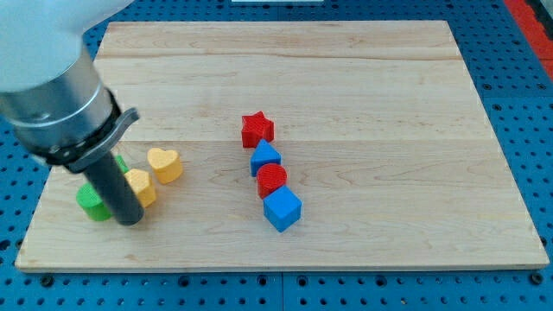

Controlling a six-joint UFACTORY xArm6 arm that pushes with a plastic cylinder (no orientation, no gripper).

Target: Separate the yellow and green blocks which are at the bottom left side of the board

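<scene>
Near the board's [363, 52] bottom-left corner, my tip [130, 221] stands between the green block [90, 200] and a yellow block [142, 185], probably touching both. No fingers exist. Push slowly sideways, keeping the yellow heart [164, 164] undisturbed.

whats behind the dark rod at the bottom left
Behind the rod, parts of green blocks show: one at its left and a sliver above. The left one is round; the other's shape is covered. My tip sits beside a yellow block.

One green block largely hidden behind the rod [117, 188]; its shape unclear.
</scene>
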